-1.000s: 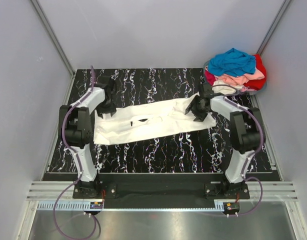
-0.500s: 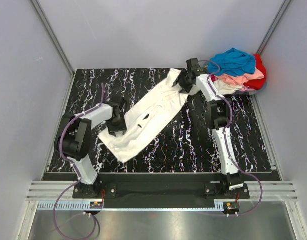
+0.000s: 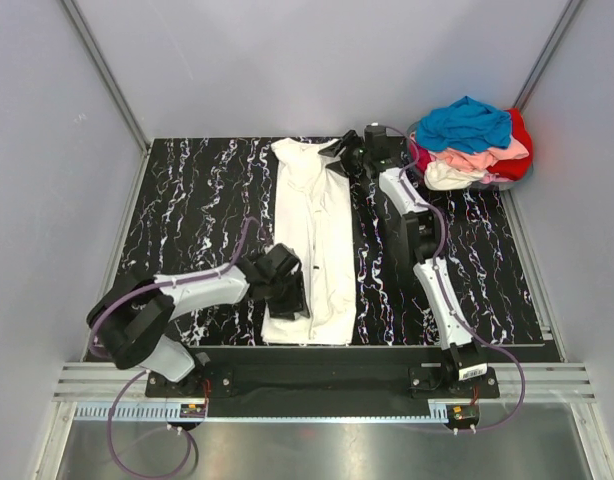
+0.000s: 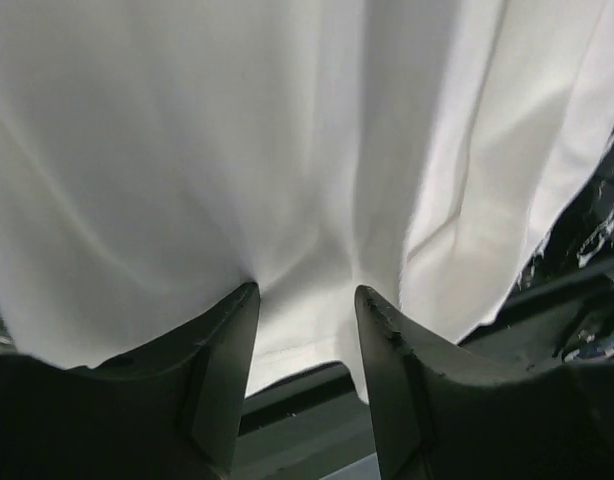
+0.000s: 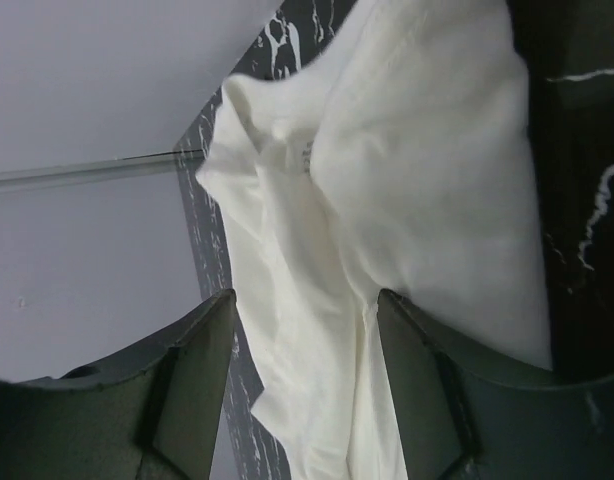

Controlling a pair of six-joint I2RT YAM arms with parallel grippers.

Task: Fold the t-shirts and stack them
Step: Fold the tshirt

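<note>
The black, white-veined table [image 3: 187,200] carries everything here. Down its middle lies the cream-white t-shirt [image 3: 315,240], pulled out into one long narrow strip that runs from the far edge of the table towards the arm bases. All other places are given from this shirt.

To its right, well apart and in the far corner of the table, sits the pile of t-shirts [image 3: 472,150]. The bright blue one [image 3: 467,122] is on top, a red one [image 3: 520,135] shows behind it, and pale pink [image 3: 479,158] and cream lie beneath.

The right arm [image 3: 417,230] stretches along the shirt's right side to its far end. There the right claw [image 3: 339,160] is partway open around a gathered fold of the cloth, which passes bunched between its dark fingers [image 5: 192,380].

The left arm [image 3: 187,295] reaches in from the shirt's left at its near end. The left claw [image 3: 295,295] is opening near the hem, and the cloth puckers between its fingertips [image 4: 237,320].
</note>
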